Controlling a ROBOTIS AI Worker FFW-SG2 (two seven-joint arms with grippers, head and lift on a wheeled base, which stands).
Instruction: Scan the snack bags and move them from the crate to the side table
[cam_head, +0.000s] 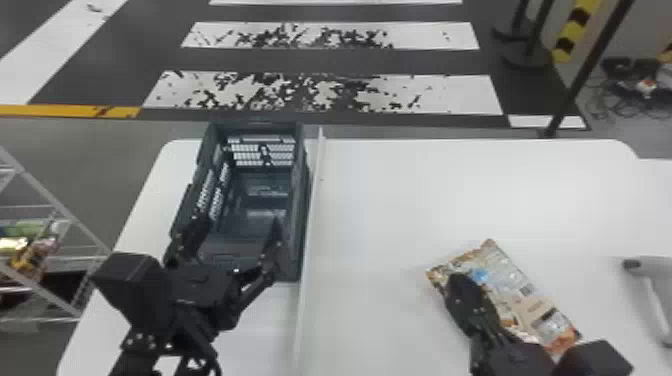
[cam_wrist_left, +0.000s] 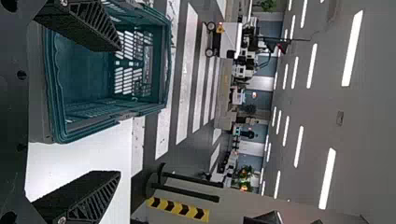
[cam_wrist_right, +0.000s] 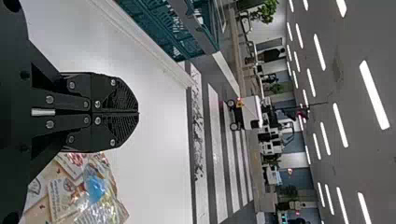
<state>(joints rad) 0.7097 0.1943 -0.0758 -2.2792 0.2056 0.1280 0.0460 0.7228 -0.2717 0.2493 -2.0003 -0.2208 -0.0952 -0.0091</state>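
Snack bag (cam_head: 522, 292) beside right gripper (cam_head: 457, 281), closed jaws angled forward

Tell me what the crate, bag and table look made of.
Crate: likely rigid molded plastic, satin; lattice cut-outs run through its walls.
Bag: probably thin plastic film, glossy; crinkles catch bright highlights over the print.
Table: smooth, hard-looking white top with low sheen and rounded corners; could be laminate or plastic, can't tell which.
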